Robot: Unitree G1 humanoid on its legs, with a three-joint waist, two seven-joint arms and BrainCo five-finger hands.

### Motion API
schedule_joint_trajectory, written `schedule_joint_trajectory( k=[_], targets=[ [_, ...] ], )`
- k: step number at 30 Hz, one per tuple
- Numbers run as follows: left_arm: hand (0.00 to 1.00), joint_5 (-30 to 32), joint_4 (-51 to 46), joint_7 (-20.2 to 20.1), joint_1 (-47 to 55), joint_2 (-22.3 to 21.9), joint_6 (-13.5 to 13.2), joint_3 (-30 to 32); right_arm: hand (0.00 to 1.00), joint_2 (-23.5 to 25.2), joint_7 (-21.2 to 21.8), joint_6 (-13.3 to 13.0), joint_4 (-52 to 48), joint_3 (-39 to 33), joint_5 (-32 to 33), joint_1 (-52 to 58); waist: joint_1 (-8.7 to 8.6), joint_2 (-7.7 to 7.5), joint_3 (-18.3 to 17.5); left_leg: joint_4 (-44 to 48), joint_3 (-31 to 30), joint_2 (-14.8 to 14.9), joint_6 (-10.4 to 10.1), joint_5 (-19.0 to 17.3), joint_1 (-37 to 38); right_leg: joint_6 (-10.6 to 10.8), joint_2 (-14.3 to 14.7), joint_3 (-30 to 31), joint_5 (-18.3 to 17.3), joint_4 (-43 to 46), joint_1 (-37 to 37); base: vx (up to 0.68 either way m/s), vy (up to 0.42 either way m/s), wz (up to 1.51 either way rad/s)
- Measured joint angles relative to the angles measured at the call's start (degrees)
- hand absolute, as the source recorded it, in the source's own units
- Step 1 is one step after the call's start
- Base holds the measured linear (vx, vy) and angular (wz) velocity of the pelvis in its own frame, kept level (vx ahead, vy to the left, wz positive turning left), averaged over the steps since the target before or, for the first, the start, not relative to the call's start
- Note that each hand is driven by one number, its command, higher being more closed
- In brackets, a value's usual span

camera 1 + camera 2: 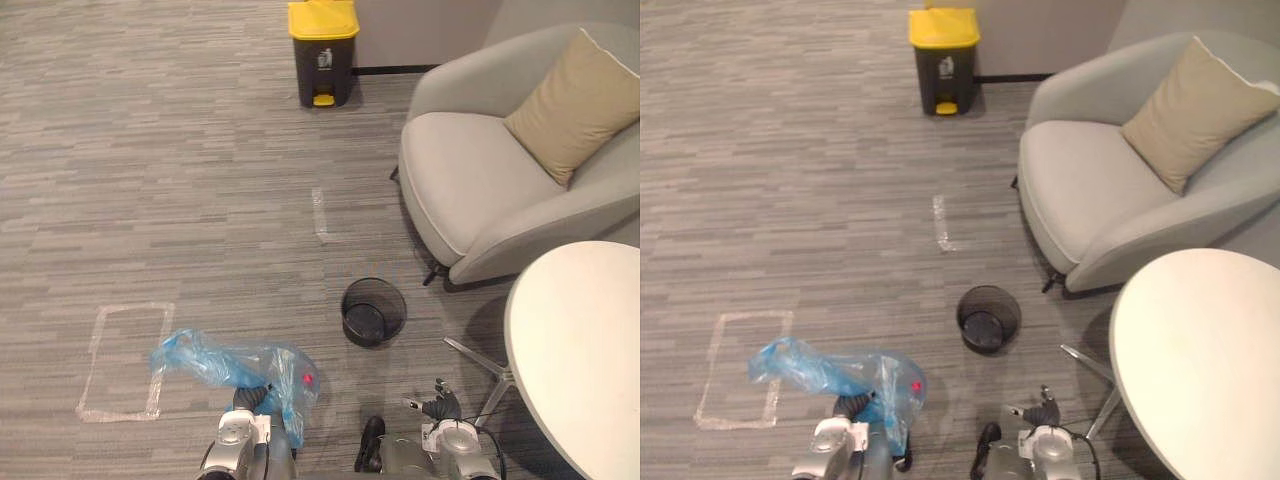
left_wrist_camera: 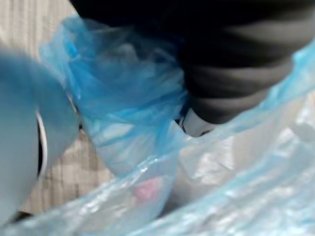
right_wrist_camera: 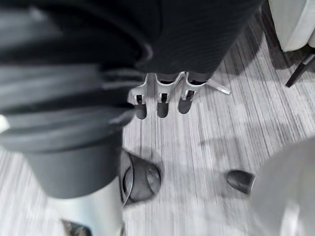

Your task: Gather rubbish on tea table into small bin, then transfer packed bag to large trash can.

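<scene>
Left eye view places the left hand [image 1: 252,398] low at the near edge, with the blue plastic bag [image 1: 215,362] draped over and around it. The bag billows out to that hand's left and hangs down on its right, where a small red item [image 1: 307,379] shows through the film. In the left wrist view the blue film is wrapped close about the dark cover, so the bag rides on this hand, but the film hides the grasp and I cannot tell how it is set. The right hand [image 3: 162,101] hangs low beside the round white tea table [image 1: 580,340], its fingers straight and relaxed, holding nothing. The black mesh bin [image 1: 373,311] stands on the carpet a little ahead of the 2 hands and between them, with no liner that I can make out. Nothing lies on the part of the table top that shows. I judge step 1, the gathering, to be done and step 2, the carry, to be in hand. The large trash can [image 1: 323,52] with its yellow lid down stands far ahead of the left hand, well apart from the bag. The next move calls for walking the bag across the open carpet, passing left of the mesh bin and the grey armchair [image 1: 480,180]. The lid must then be raised, perhaps by the free right hand, before the bag goes in.
</scene>
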Motion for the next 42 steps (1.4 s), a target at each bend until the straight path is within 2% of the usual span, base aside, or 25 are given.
schedule_joint_trajectory(
  k=[3,7,10,13,14,16,18,19,20,22,24,25,26,27,28,29,30,31,33,35,36,37,38,40,42],
  targets=[
    [1.0,0.1,0.4,0.0,0.0,1.0,0.0,-0.4,0.0,-0.6,0.1,0.2,1.9,0.0,-0.1,-0.3,0.02,-0.16,-0.2,-0.3,-1.0,-2.8,1.0,-0.6,-0.1,1.7,-1.5,0.2,1.6,-2.9,1.9,-0.02,0.199,0.28],
    [1.0,0.1,0.3,0.0,0.1,1.9,0.0,-0.2,0.0,-0.6,0.4,0.2,2.8,-0.1,-0.1,-1.0,-0.04,-0.19,-0.6,3.3,-1.9,-4.4,3.1,-3.6,-2.6,3.5,-2.7,1.2,-0.2,-1.8,0.9,0.05,0.144,0.21],
    [1.0,0.1,0.4,-0.1,1.0,2.1,0.1,-0.4,0.0,-0.6,0.7,0.3,2.7,-0.1,-0.2,-1.7,-0.26,-0.99,-0.8,9.0,-2.3,-6.1,4.1,-7.7,-4.0,4.7,-6.1,4.1,-4.4,9.7,-3.1,0.15,0.118,0.09],
    [1.0,0.1,0.3,0.0,1.0,2.5,0.1,-0.3,0.0,-0.5,1.0,0.3,3.1,0.0,-0.2,-2.2,-1.43,-0.84,-0.6,9.1,-4.2,-7.2,5.6,-8.7,-1.8,2.7,-7.5,8.3,-5.7,22.7,-8.0,0.23,0.048,0.34],
    [1.0,0.1,0.2,0.0,1.0,2.7,0.1,0.1,0.0,-0.4,1.1,0.3,4.0,0.3,-0.2,-2.8,-2.16,-0.83,-0.6,8.2,-5.1,-6.9,5.7,-9.1,0.2,1.8,-5.2,9.7,-8.0,24.6,-9.1,0.31,-0.103,0.48],
    [1.0,0.1,0.2,0.1,0.8,3.0,0.1,0.7,0.0,-0.7,1.0,0.3,4.2,0.5,-0.2,-3.4,-2.31,-1.12,-0.4,5.7,-5.3,-6.6,5.5,-9.5,3.6,0.9,-1.8,9.3,-8.6,23.6,-11.6,0.31,-0.131,0.2],
    [1.0,0.1,0.2,0.1,0.4,2.9,0.1,0.7,0.0,-1.1,1.0,0.3,4.3,0.5,-0.2,-4.1,-2.6,-1.05,0.4,2.7,-5.6,-5.8,4.8,-10.5,7.7,-1.2,2.6,7.1,-7.0,17.7,-14.0,0.31,-0.136,0.06],
    [1.0,0.1,0.2,0.0,-0.2,3.1,0.0,0.7,0.0,-1.2,1.0,0.3,4.3,0.5,-0.2,-4.2,-2.75,-1.78,0.8,1.0,-5.9,-5.9,3.5,-10.8,10.2,-2.8,4.3,6.3,-2.2,10.8,-14.4,0.35,-0.145,0.39],
    [1.0,0.1,0.5,0.0,-0.6,2.9,0.0,0.4,0.0,-1.6,1.0,0.3,4.3,0.2,-0.2,-3.7,-3.73,-1.48,0.8,-0.7,-7.7,-5.9,2.2,-10.8,11.6,-5.9,5.1,6.0,2.2,8.9,-12.5,0.49,-0.164,0.31],
    [1.0,0.1,0.7,-0.2,-0.9,2.3,-0.2,0.1,0.0,-2.1,0.9,0.4,4.3,-0.8,-0.2,-3.2,-3.39,-0.86,0.4,-4.7,-8.2,-5.2,0.4,-9.5,13.9,-7.5,5.6,5.7,1.0,10.4,-12.7,0.39,-0.109,0.1],
    [1.0,0.2,0.7,-0.2,-1.9,1.6,-0.1,0.2,0.0,-2.8,1.0,0.8,4.3,-2.7,-0.2,-3.1,-4.52,-0.49,0.7,-8.0,-8.7,-5.5,-1.4,-6.8,17.6,-8.9,3.8,4.5,-3.3,19.0,-14.1,0.43,-0.185,0.29],
    [1.0,0.2,0.6,-0.2,-2.5,1.2,-0.2,0.2,0.0,-2.9,1.0,0.7,3.6,-3.0,-0.2,-2.0,-5.17,-0.37,0.4,-4.8,-9.0,-4.9,-2.1,-6.6,17.4,-6.9,4.0,3.8,-5.8,21.1,-15.5,0.41,-0.202,0.31],
    [1.0,0.2,0.6,-0.2,-2.1,1.3,-0.3,0.2,0.0,-2.7,1.0,0.7,3.7,-2.9,-0.2,-1.6,-4.93,-0.48,0.0,-2.7,-9.0,-4.7,-2.4,-6.7,17.0,-6.4,4.3,4.0,-5.0,17.0,-14.3,0.32,-0.164,0.21],
    [1.0,0.3,0.7,-0.1,-1.8,0.5,-0.3,1.1,0.0,-2.5,1.0,0.8,3.7,-3.0,-0.2,-1.0,-4.74,0.32,-0.1,8.7,-8.0,-2.8,-3.9,-7.3,13.6,-9.1,6.0,3.0,-3.8,11.2,-9.3,0.39,-0.132,0.03],
    [1.0,0.3,-0.2,-0.3,-1.2,-0.5,-0.3,2.1,0.0,-2.4,1.0,0.8,3.4,-2.6,-0.1,-0.6,-4.48,1.31,0.0,23.0,-6.4,1.1,-4.8,-6.2,7.7,-9.5,8.6,3.8,-3.9,7.5,-5.2,0.32,-0.103,-0.09],
    [1.0,0.3,-0.7,-0.3,-1.1,-0.8,-0.3,2.7,0.0,-2.3,1.0,0.9,3.4,-2.4,-0.1,-0.5,-4.04,1.46,0.1,27.3,-5.8,2.4,-4.4,-6.7,6.1,-9.6,9.3,4.0,-4.0,6.5,-4.0,0.52,-0.089,-0.49],
    [1.0,0.2,-1.4,-0.3,-0.6,-1.1,-0.2,2.9,0.0,-1.3,0.9,1.0,2.3,-2.4,-0.1,-0.1,-2.64,1.0,0.4,35.3,-3.6,5.2,-2.4,-8.2,2.0,-10.2,10.5,5.2,-4.3,4.0,0.4,0.4,-0.049,-0.53],
    [1.0,0.2,-1.4,-0.3,-0.6,-1.3,-0.1,3.0,0.0,-0.8,0.9,1.0,1.8,-2.6,-0.1,-0.2,-2.12,0.59,0.5,35.5,-2.8,5.5,-1.9,-8.6,0.2,-10.2,10.5,5.7,-4.3,3.1,2.1,0.55,-0.055,-0.67],
    [1.0,0.2,-2.0,-0.3,-0.8,-2.3,-0.1,3.0,0.0,-0.3,0.9,0.9,0.7,-3.1,0.0,-1.0,-1.73,-0.07,0.8,29.7,-1.3,5.3,-0.8,-9.2,-4.6,-10.1,10.2,7.9,-4.3,-0.1,5.6,0.37,0.053,-0.51],
    [1.0,0.2,-2.2,-0.4,-1.7,-2.6,-0.1,3.0,0.0,0.0,0.8,0.9,0.0,-4.5,0.0,-1.8,-1.38,-0.05,1.1,16.2,-2.1,3.5,-0.4,-7.6,-7.0,-9.2,9.6,9.5,-4.3,-2.3,7.7,0.28,0.133,-0.48],
    [1.0,0.2,-2.1,-0.4,-1.9,-2.7,-0.1,2.9,0.0,-0.1,0.8,0.9,0.1,-4.7,0.0,-2.0,-1.28,-0.14,1.1,8.6,-3.4,2.0,-0.8,-4.6,-7.0,-7.7,9.0,10.5,-5.0,-2.7,8.4,0.26,0.17,-0.45],
    [1.0,0.2,-1.9,-0.4,-1.9,-2.9,-0.1,2.8,0.0,-0.6,0.7,0.9,0.5,-4.7,0.0,-2.0,-1.2,0.59,0.7,1.0,-5.4,0.7,-1.3,1.5,-6.6,-6.2,9.0,11.4,-5.7,-3.0,9.0,0.34,0.25,-0.5],
    [1.0,0.2,-1.4,-0.4,-1.9,-3.0,-0.1,2.7,0.0,-0.8,0.7,1.0,1.2,-4.7,-0.1,-2.2,-0.81,0.95,0.5,-0.2,-6.6,0.2,0.1,7.7,-6.4,-4.3,9.1,12.7,-6.9,-2.9,9.0,0.35,0.238,-0.28],
    [1.0,0.2,0.0,-0.4,-3.4,-2.0,0.0,2.3,0.0,-0.1,0.5,1.4,1.8,-4.8,-0.1,-1.5,-1.18,-1.28,0.2,0.9,-4.8,-3.0,1.7,5.0,-6.0,-2.0,5.1,13.0,-8.0,-2.6,9.9,0.41,0.239,-0.03],
    [1.0,0.2,0.1,-0.5,-3.4,-2.1,0.0,2.0,0.0,-0.1,0.7,1.5,1.9,-4.8,-0.2,-1.6,-0.78,-1.08,0.4,3.9,-3.1,-3.8,2.7,1.0,-5.0,-0.2,3.3,13.8,-9.1,2.3,9.0,0.35,0.206,-0.3]
  ],
)
